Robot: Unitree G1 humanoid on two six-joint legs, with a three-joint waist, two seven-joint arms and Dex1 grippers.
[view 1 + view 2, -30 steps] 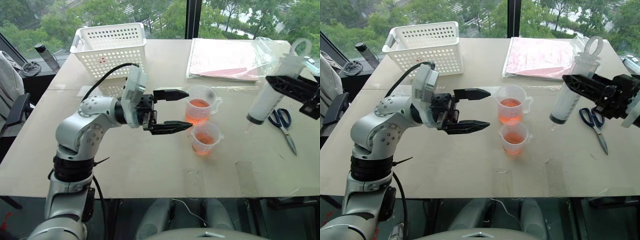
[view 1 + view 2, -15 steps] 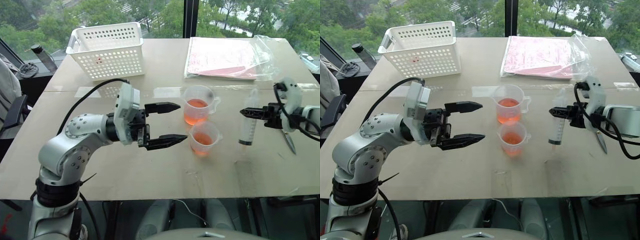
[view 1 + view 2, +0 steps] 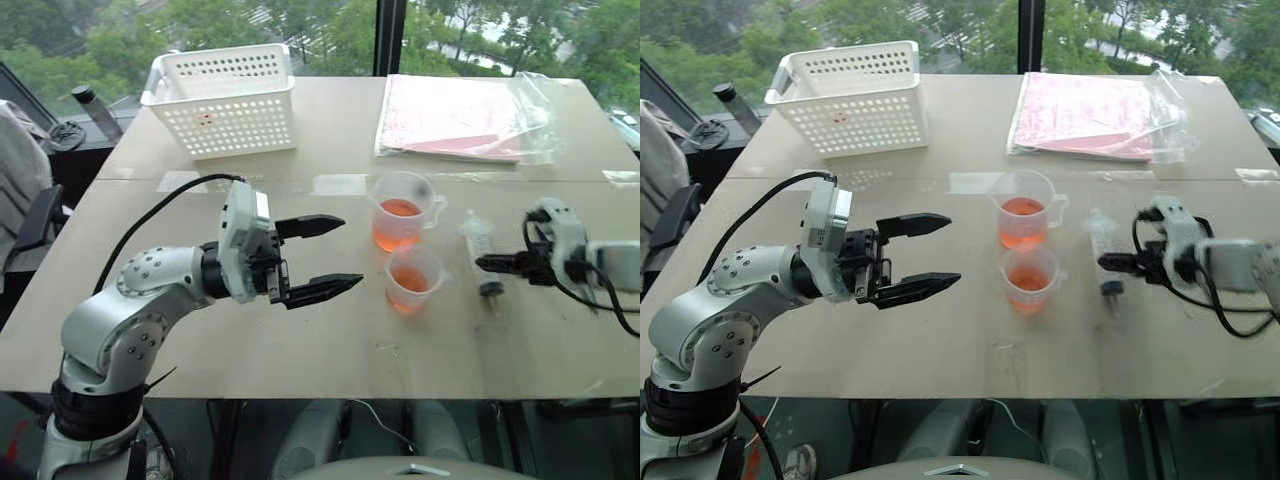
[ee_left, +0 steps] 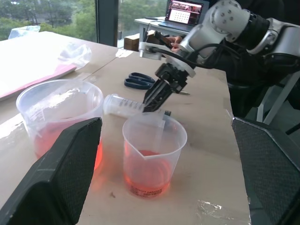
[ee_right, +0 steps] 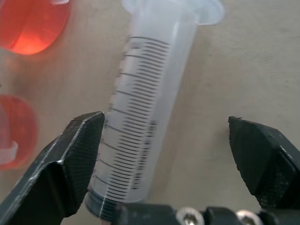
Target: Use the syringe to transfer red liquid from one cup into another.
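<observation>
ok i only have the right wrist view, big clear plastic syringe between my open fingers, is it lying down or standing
observer: lying flat, the clear syringe is down on the beige table, just right of the two cups
operator: where's the other arm
observer: the left gripper hangs open and empty over the table, left of the cups
operator: which red blob is the big cup
observer: the taller clear plastic beaker with the handle is the far one, the shorter clear beaker stands nearer the robot, both hold red liquid
</observation>
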